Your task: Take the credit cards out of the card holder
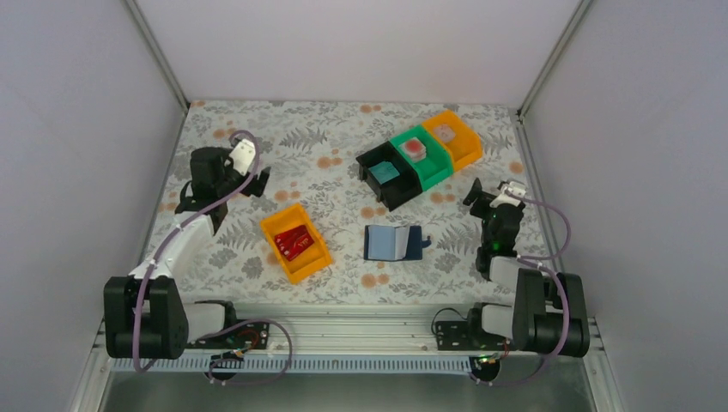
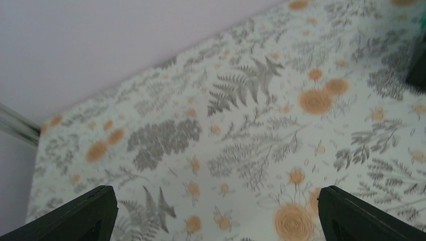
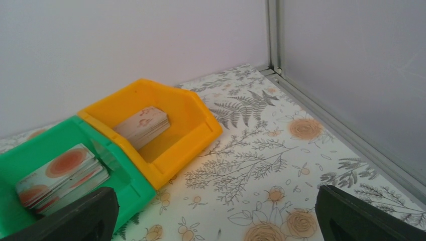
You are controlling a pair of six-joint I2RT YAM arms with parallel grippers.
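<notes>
Both grippers, left (image 1: 257, 178) and right (image 1: 475, 196), hover spread and empty while the card holder (image 1: 393, 243) lies open mid-desk, fitting either cards still inside or already removed

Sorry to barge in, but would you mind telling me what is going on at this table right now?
Neither arm is handling anything. The left gripper and right gripper both hang over bare table with jaws open and nothing between them. The blue card holder lies opened flat mid-table, between the arms. A separate orange bin beside it holds red cards. Whether any cards remain in the holder is too small to tell, so this fits either stage.
</notes>
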